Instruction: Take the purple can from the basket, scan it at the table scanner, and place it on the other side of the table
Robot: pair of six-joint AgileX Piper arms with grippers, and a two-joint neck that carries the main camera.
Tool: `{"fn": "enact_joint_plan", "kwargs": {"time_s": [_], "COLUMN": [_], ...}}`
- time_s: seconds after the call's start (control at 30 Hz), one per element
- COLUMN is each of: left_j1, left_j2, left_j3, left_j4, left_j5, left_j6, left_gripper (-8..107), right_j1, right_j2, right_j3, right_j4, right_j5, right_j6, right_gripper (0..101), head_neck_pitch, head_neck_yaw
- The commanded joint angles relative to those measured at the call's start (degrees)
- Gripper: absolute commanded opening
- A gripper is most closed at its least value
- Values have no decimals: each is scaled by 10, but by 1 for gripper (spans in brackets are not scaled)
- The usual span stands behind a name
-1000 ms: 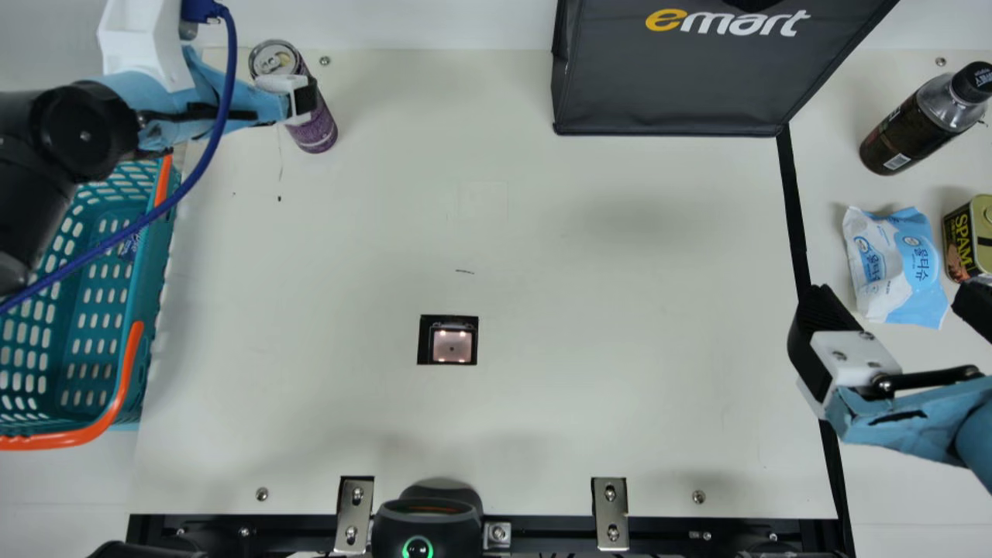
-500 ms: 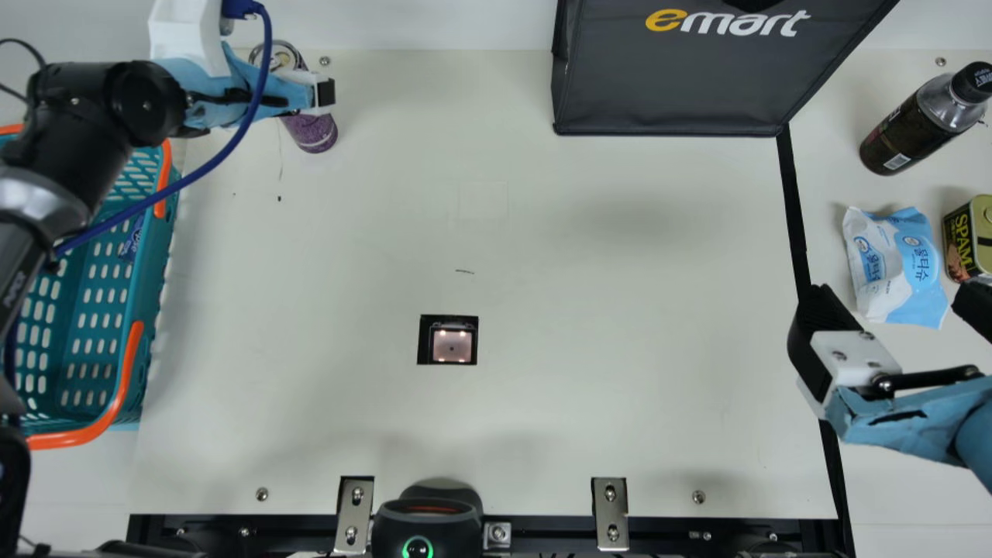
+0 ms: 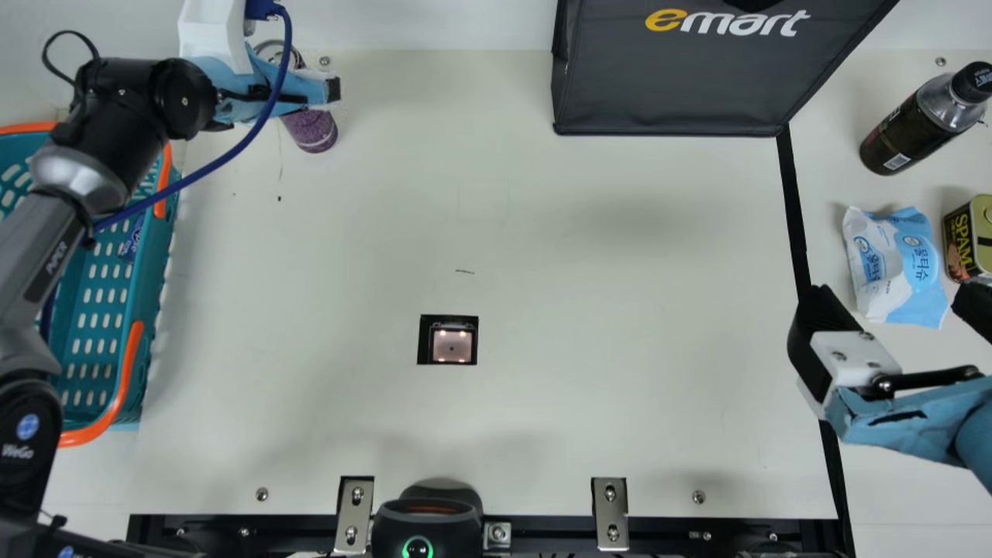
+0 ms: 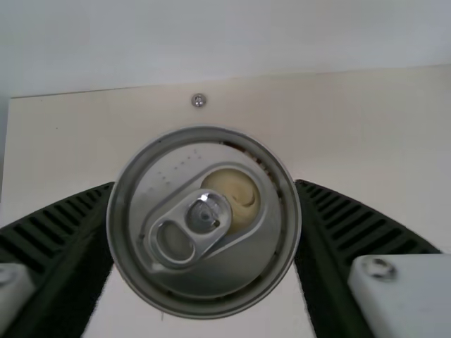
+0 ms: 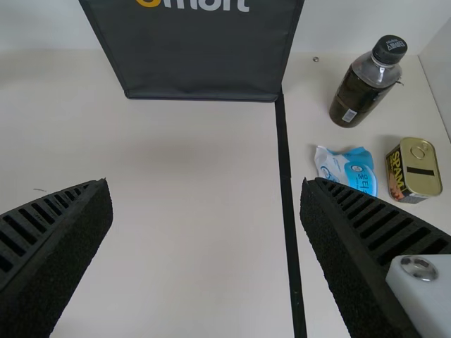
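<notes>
- Left arm [image 3: 101,147]: rises from the main view's lower left corner, slants over the teal basket [image 3: 139,372], then bends at its black wrist joint and points rightward over the far left part of the cream bench [image 3: 581,271].
- Left end effector [image 3: 332,91]: partly open and closing, its 2 black ribbed fingers on opposite sides of the purple can [image 3: 311,132]; I cannot tell whether they touch it.
- Purple can: upright on the bench near its far left corner, outside the basket, partly hidden by the left arm. The left wrist view looks down on its silver lid and pull tab.
- Right arm [image 3: 914,418]: enters from the main view's right edge, angled up and to the left.
- Right end effector [image 3: 894,298]: spread wide, holding nothing, beside the black line [image 3: 792,201] at the right.
- Table scanner [image 3: 452,346]: a small lit square set in the bench, well apart from both end effectors.
- Beyond the black line: a dark bottle [image 3: 918,128], a blue and white packet [image 3: 891,263] and a tin [image 3: 961,240].
- Far side: a dark grey bag [image 3: 666,85].
</notes>
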Motion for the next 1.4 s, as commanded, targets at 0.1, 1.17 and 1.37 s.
{"fn": "enact_joint_plan", "kwargs": {"time_s": [0.1, 1.17, 1.37], "left_j1": [-1, -113, -157], "left_j2": [-7, -263, -301], "left_j3": [12, 221, 254], "left_j4": [-5, 53, 81], "left_j5": [-15, 27, 42], "left_j6": [2, -142, -190], "left_gripper": [17, -8, -8], "right_j1": [0, 0, 0], "right_j2": [0, 0, 0], "right_j3": [0, 0, 0], "right_j4": [0, 0, 0], "right_j5": [0, -1, -1], "right_j6": [0, 0, 0], "right_gripper": [95, 95, 95], "head_neck_pitch": [-15, -15, -15], "head_neck_yaw": [1, 1, 1]}}
